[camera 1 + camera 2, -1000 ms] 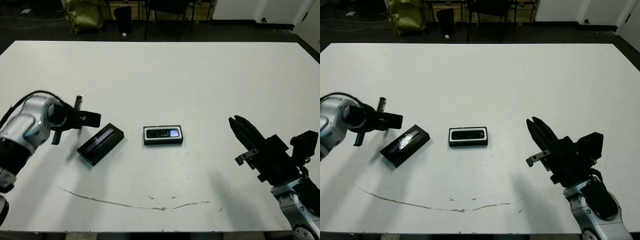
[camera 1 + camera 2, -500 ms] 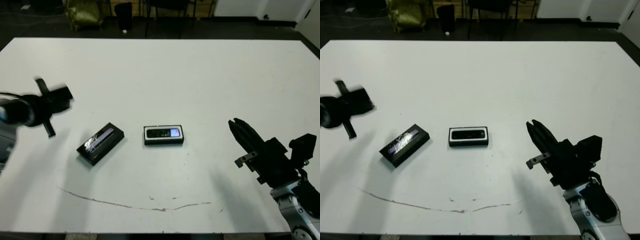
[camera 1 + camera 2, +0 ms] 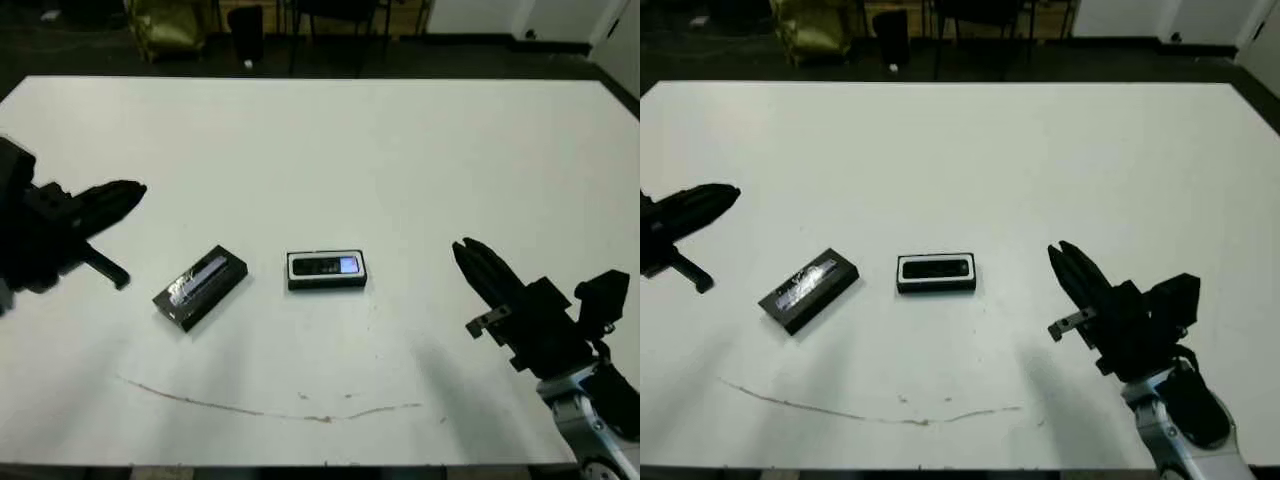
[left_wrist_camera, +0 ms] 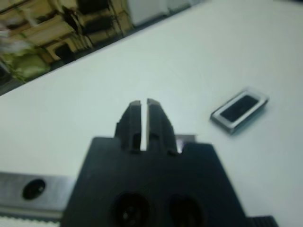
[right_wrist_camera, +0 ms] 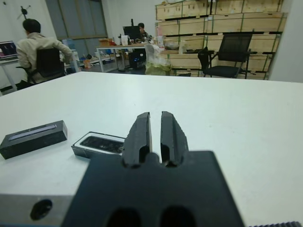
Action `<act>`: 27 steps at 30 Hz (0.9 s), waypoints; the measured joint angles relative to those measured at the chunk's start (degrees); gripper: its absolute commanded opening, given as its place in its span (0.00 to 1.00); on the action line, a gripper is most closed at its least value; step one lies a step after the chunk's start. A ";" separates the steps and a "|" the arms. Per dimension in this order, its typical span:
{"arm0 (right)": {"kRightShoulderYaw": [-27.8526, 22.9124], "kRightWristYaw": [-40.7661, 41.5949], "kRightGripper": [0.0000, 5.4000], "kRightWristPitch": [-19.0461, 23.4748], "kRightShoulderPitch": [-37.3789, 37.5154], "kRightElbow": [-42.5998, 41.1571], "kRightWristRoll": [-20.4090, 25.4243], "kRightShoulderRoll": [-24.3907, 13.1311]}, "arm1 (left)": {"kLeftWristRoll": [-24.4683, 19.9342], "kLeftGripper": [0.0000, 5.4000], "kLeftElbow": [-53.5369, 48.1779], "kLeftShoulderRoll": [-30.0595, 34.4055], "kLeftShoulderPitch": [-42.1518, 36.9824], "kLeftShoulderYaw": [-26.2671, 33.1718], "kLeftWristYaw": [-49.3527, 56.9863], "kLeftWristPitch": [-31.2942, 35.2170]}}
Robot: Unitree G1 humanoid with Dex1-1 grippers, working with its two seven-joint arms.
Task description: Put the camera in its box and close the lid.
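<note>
White table (image 3: 330,150), my work surface, with a thin brownish scuff line (image 3: 260,405) running along my near edge. Lying on it: box (image 3: 327,270) near the middle with the camera (image 3: 326,266) seated inside, screen up; lid (image 3: 200,287) just beside it toward my left edge, angled, apart from the box.

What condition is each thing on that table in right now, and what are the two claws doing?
camera: lying flat inside the box, screen side up.
box: open, no lid on it, near the middle of the table.
lid: off the box, resting flat on the table to the box's left, glossy strip up.
left gripper: fingers shut, holding nothing.
right gripper: fingers shut, holding nothing, apart from the box.
</note>
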 measured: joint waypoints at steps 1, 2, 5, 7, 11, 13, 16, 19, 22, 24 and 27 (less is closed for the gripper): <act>0.16 -0.59 0.00 0.80 0.04 -0.71 0.05 0.00 | 1.14 0.02 -2.18 -1.05 2.43 -1.11 2.06 -1.35; 0.27 -0.95 0.00 1.35 0.06 -1.37 0.22 0.01 | 2.60 0.04 -3.96 -1.88 4.74 -2.50 4.01 -2.86; 0.42 -1.44 0.00 2.13 0.10 -2.24 1.26 0.16 | 7.08 0.14 -7.10 -3.42 11.63 -7.47 8.13 -8.49; 0.41 -1.33 0.00 2.11 0.12 -2.23 1.35 0.14 | 8.83 0.24 -8.04 -3.38 14.78 -9.81 8.93 -10.69; 0.23 0.67 0.00 1.40 0.10 -0.43 1.97 -0.11 | 10.97 0.41 -8.52 -0.31 18.09 -12.25 7.88 -13.92; 0.22 1.31 0.00 0.85 0.10 0.42 2.06 -0.11 | 11.13 0.51 -8.48 0.83 18.70 -12.99 7.02 -14.38; 0.22 1.57 0.00 0.69 0.11 0.48 2.14 -0.11 | 10.93 0.64 -7.92 2.31 18.74 -13.45 5.59 -14.73; 0.22 1.56 0.00 0.77 0.12 0.46 2.35 -0.11 | 9.55 0.76 -6.26 2.50 18.59 -13.59 4.27 -14.87; 0.21 1.55 0.00 1.02 0.11 0.44 2.36 -0.15 | 8.76 0.89 -3.82 2.64 18.35 -13.73 2.99 -15.91; 0.18 1.50 0.00 1.45 0.09 0.40 2.40 -0.21 | 8.87 0.98 -1.68 3.70 18.01 -13.98 1.95 -17.16; 0.16 1.55 0.00 1.69 0.07 0.41 2.48 -0.24 | 8.83 1.00 1.37 5.84 16.30 -13.98 0.43 -17.79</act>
